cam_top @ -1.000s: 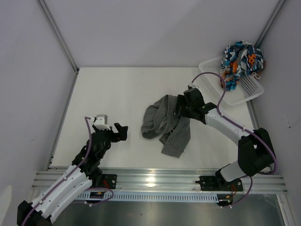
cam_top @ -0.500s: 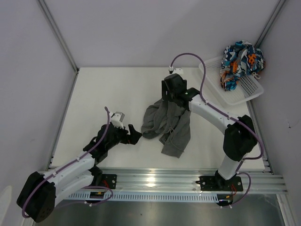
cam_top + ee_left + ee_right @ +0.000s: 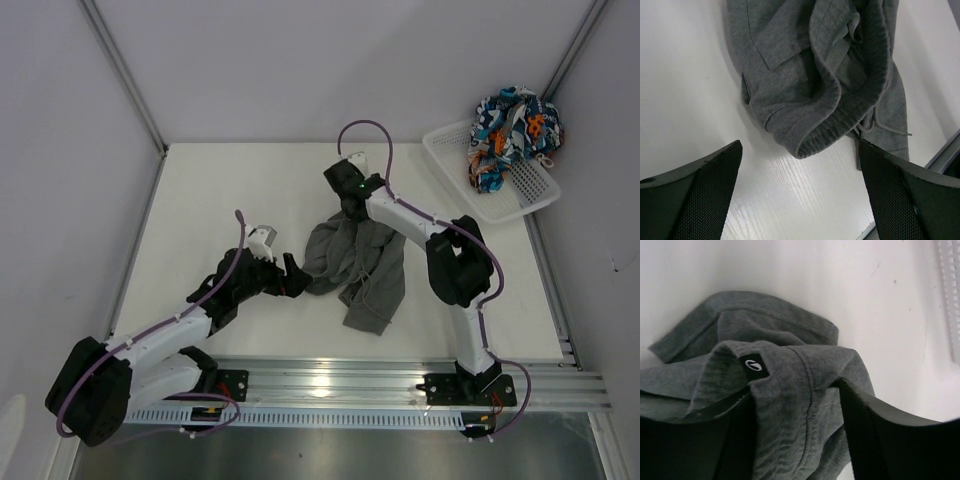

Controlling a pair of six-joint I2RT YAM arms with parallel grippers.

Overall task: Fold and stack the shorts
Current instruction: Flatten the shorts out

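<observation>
left hand (image 3: 292,277): spread wide, empty, beside dark grey cloth shorts (image 3: 362,262) | right hand (image 3: 352,207): astride a raised fold, cannot tell if clenched | risk: catching several layers, lifting a bunch

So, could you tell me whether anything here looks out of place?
The grey shorts lie crumpled mid-table; the patterned shorts sit bunched at the far end of the white basket, heaped above its rim.

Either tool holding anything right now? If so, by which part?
Left tool is open and holds nothing. Right tool straddles a raised fold of the grey shorts beside the small label; whether it grips cannot be told.
</observation>
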